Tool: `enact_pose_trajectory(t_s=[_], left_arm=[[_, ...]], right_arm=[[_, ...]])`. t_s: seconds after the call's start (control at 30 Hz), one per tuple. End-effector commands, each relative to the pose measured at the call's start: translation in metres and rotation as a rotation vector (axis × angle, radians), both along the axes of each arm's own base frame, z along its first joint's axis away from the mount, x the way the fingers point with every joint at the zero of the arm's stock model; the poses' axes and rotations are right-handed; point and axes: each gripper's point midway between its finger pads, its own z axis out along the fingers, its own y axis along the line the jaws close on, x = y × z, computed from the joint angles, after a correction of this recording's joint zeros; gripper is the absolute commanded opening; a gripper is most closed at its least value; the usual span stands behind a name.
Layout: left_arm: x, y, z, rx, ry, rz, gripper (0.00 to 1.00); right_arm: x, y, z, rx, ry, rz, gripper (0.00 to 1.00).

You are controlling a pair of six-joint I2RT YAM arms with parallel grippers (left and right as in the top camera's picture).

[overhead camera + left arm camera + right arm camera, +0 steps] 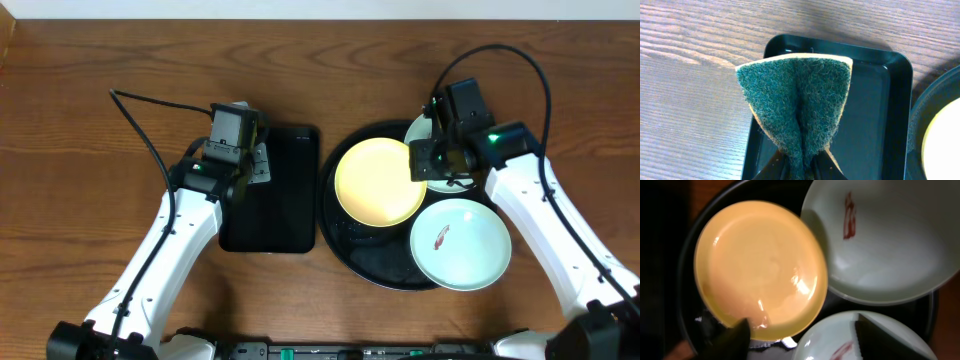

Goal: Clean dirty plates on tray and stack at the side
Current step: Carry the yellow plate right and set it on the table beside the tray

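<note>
Green scouring sponge (795,100) pinched by left gripper (802,172) over rectangular black tray (875,100); right gripper (801,327) (jaws wide) above pale yellow round plate (760,265).

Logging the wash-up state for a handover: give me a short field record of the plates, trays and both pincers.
round tray: holds all three plates
yellow plate: no smear visible
near mint plate: red smear
far mint plate: red smear, partly under right pincer
left pincer: shut on green sponge, over rectangular tray
right pincer: open above round tray
stacked at side: none yet
</note>
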Motion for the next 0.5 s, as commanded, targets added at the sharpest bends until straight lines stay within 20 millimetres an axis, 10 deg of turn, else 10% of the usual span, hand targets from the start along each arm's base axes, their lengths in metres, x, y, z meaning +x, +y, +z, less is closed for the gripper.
enact_pose_trajectory(t_s=[0.0, 0.17, 0.47], left_arm=[[0.004, 0.001, 0.011, -0.003, -0.027, 0.002, 0.14], [0.003, 0.001, 0.010, -0.002, -0.023, 0.002, 0.14], [0.002, 0.002, 0.009, 0.000, -0.018, 0.002, 0.14]], right_arm=[[0.004, -0.006, -0.026, -0.053, 0.042, 0.074, 0.68], [0.026, -0.005, -0.053, -0.069, 0.035, 0.091, 0.28], [0.032, -0.010, -0.092, -0.104, 0.102, 0.098, 0.32]])
